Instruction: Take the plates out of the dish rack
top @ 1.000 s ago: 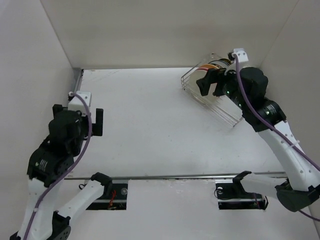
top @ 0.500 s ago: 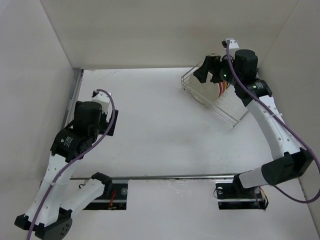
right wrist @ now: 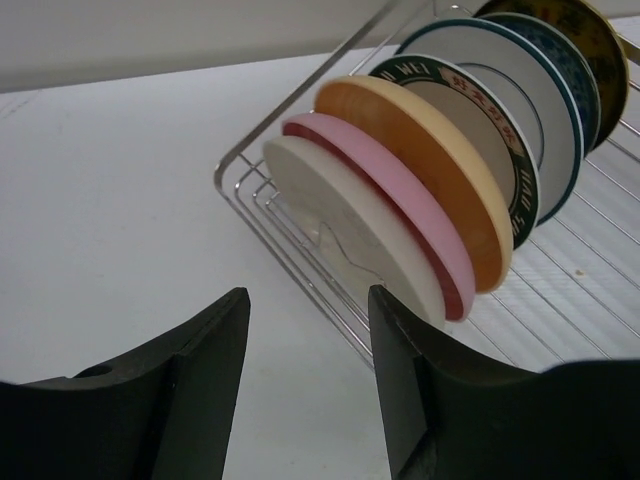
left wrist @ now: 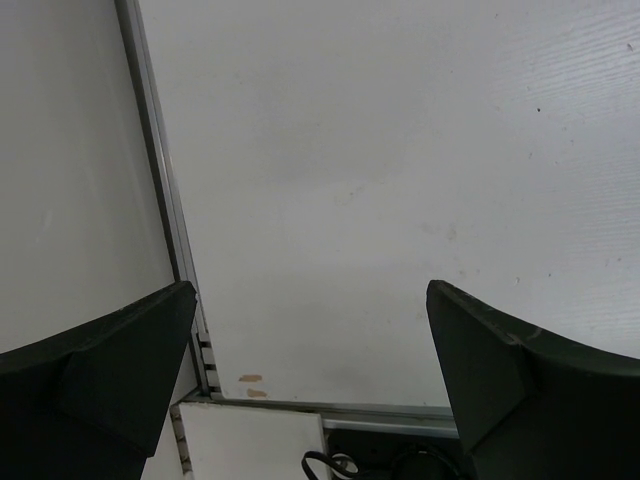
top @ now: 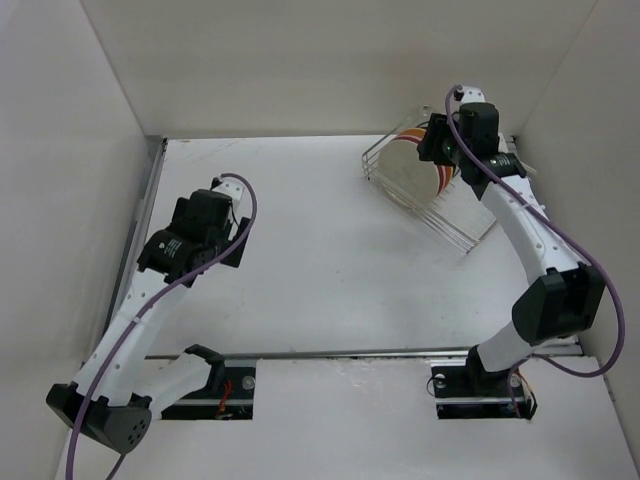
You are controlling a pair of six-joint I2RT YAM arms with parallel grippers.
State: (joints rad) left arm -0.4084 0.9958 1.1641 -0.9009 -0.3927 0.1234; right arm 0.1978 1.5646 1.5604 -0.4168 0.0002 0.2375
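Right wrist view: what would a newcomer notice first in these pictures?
A colourful row of plates standing on edge in the wire rack, at the far right corner of the table. The right tool hangs open just before the cream plate at the front; the left tool is open over the table.

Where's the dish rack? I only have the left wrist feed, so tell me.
Observer: The dish rack sits at the far right corner of the table.
Operator: Count the plates in it.
Observer: Seven plates stand on edge in a row.
Operator: Report the right gripper.
Observer: The right gripper is open and empty, facing the cream plate at the row's end.
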